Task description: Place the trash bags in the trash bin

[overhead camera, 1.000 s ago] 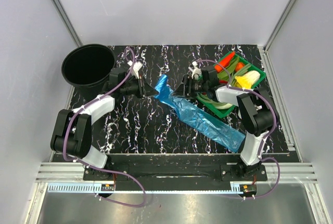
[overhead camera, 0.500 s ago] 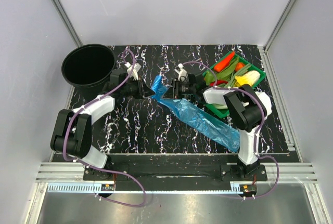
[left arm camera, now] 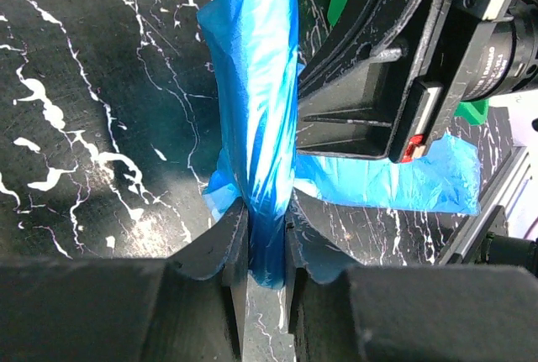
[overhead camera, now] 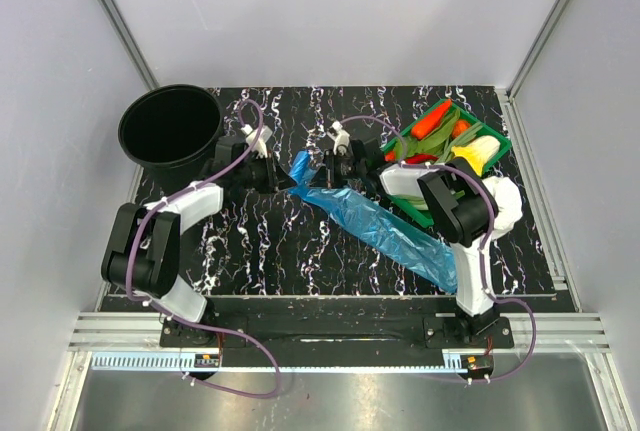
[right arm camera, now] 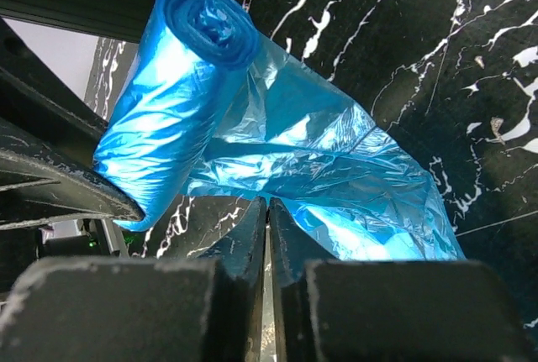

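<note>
The left gripper (left arm camera: 261, 228) clamps the rolled end of the trash bags (left arm camera: 256, 85) mid-tabletop (overhead camera: 260, 251), likely anchoring it. The right gripper (right arm camera: 267, 211) is pressed closed at the loose film, seemingly to peel 1 bag free. The trash bin (overhead camera: 165, 160) stands at the far-left corner.

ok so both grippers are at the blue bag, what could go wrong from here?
1. The left gripper is clamped on the trash bag at its rolled end, the right gripper shut at its film edge: pulling apart could tear it.
2. Its long tail lies beside the green tray; dragged toward the trash bin, it may snag there.
</note>
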